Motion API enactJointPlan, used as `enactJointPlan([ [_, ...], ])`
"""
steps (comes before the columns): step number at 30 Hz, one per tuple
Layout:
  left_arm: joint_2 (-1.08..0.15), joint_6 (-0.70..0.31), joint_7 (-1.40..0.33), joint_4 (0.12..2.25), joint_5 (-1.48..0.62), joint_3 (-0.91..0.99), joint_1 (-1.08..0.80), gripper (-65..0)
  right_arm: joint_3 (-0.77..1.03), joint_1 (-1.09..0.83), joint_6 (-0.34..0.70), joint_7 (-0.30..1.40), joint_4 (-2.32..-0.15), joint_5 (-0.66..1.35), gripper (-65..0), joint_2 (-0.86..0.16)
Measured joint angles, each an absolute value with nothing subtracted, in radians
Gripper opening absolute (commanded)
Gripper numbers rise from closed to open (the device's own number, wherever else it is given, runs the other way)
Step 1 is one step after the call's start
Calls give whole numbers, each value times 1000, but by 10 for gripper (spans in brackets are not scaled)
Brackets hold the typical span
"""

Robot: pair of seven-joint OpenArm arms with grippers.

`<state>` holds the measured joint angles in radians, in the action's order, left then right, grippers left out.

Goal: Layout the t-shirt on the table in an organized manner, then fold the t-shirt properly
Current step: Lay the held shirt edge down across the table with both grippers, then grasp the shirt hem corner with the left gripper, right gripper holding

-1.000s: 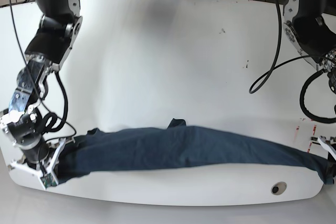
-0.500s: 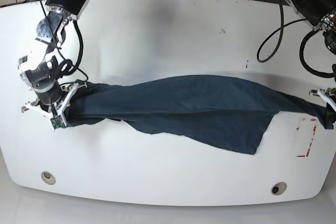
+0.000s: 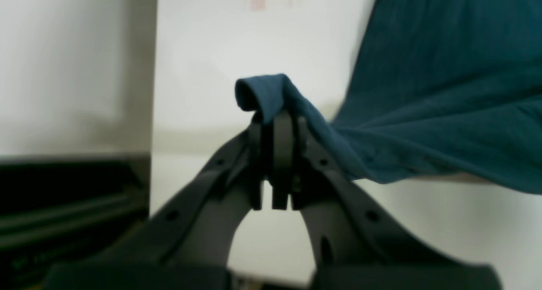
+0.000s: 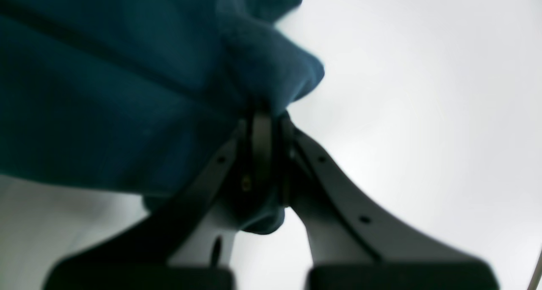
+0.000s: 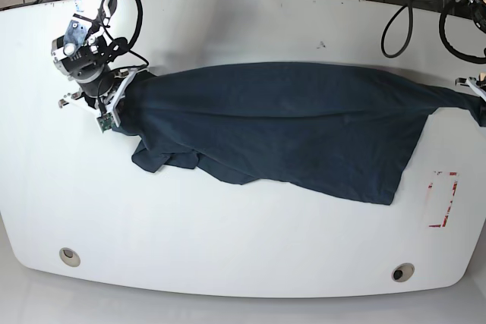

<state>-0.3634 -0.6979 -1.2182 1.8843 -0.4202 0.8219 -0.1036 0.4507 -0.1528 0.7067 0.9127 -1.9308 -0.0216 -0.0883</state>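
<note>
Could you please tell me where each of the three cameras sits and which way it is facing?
Base: overhead, looking down at the table; both arms show, the right claw on its left.
Left wrist: behind the left claw, looking along shut jaws pinching the t-shirt.
Right wrist: behind its own claw, likewise shut on cloth.
All three views share the t-shirt and table.
</note>
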Motion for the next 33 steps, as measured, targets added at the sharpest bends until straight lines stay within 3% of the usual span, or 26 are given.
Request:
enactJointPlan([
  [6,-364,-698,-1215,1884,-424,846,-182,-646,452,-232,700,833,-1931,-25,-650,-51],
  [8,-364,-698,-1215,1884,-423,846,-204,-615,452,-249,701,826,-1931,-26,-650,-38],
  [16,-366,-697,-1213,1884,-424,846,-269,-335,452,-265,700,812,-1931,-25,-650,-28],
  [19,-380,-699,-1212,1884,-424,843,-298,-272,452,-273,700,815,-1931,-25,-650,-28],
  [26,-395,-698,-1216,1884,-428,842,-280,-271,452,-276,700,815,-1931,-25,-650,-28],
  [33,-402,-698,-1220,1868,-389,781,-87,-271,453,-268,700,815,-1931,-26,-650,-28],
])
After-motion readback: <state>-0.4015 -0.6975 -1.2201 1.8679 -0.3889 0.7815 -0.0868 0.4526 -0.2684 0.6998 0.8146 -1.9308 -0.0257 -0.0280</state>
